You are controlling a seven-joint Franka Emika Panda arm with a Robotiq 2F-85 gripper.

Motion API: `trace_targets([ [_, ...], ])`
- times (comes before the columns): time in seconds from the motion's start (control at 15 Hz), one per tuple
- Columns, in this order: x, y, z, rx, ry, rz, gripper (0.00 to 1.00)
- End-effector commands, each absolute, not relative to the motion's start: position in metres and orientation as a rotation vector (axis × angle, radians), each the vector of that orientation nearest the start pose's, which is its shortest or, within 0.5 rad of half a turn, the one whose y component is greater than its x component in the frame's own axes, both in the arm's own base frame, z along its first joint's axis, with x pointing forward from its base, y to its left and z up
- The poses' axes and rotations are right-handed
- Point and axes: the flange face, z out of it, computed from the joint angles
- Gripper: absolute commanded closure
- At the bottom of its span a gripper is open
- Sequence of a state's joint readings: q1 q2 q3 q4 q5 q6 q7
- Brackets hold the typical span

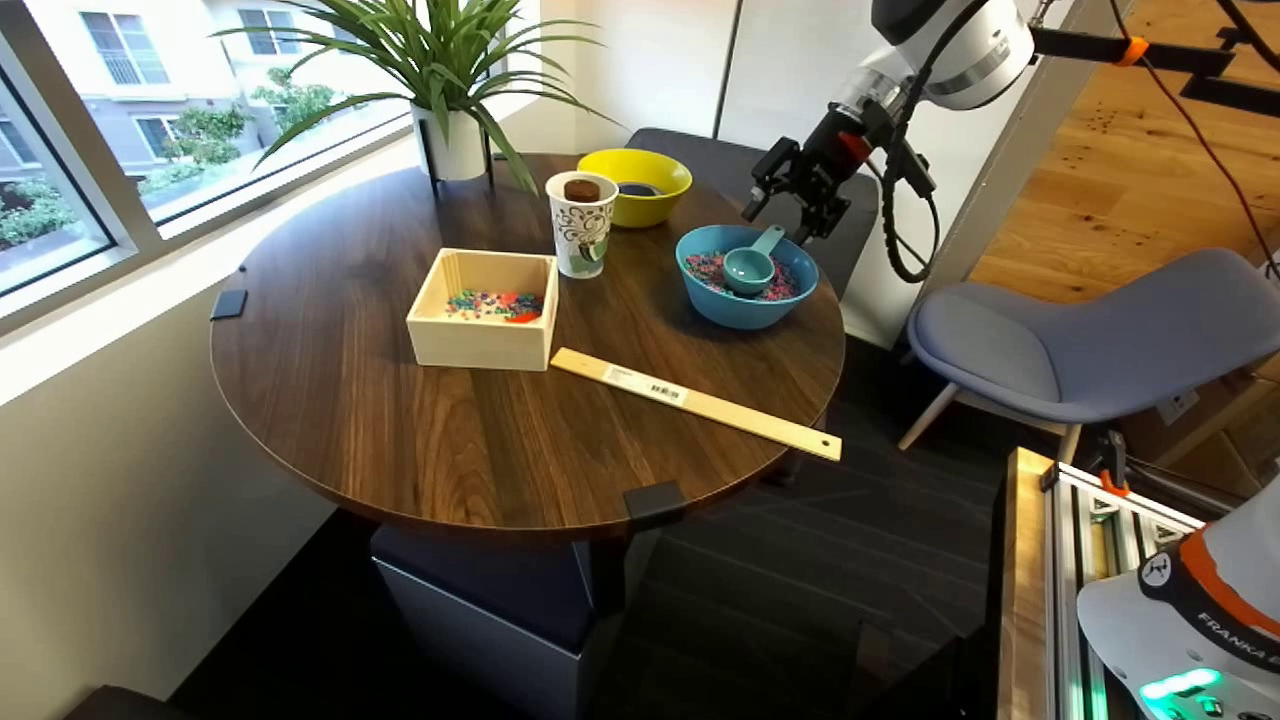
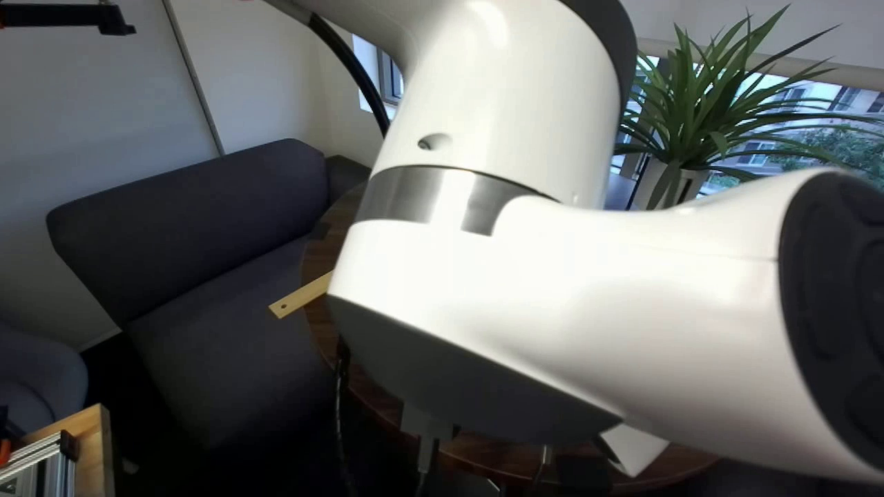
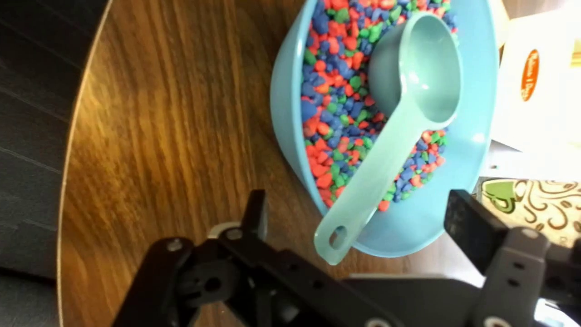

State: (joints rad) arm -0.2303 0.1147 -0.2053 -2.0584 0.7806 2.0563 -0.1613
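Note:
My gripper is open and empty at the rim of a light blue bowl. In the wrist view the fingers stand wide apart, on either side of a scoop's handle end, not touching it. The teal scoop lies in the blue bowl on red, blue and green gravel, its handle over the rim towards the gripper. The scoop and the blue bowl also show in an exterior view. The arm hides the bowl and gripper in an exterior view.
A wooden box holds some colored gravel and a red piece. A patterned paper cup with something brown, a yellow bowl, a wooden strip and a potted plant stand on the round table.

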Motion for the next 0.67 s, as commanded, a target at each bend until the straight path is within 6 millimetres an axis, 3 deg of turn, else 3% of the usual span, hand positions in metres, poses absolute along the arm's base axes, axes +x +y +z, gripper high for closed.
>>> trace_targets([
  [0.0,0.528,-0.187,0.38,-2.266,0.777,-0.112,0.0],
  [0.4,0.532,-0.164,0.376,-2.22,0.653,-0.039,0.0],
  [0.6,0.536,-0.168,0.371,-2.229,0.619,-0.052,0.0],
])
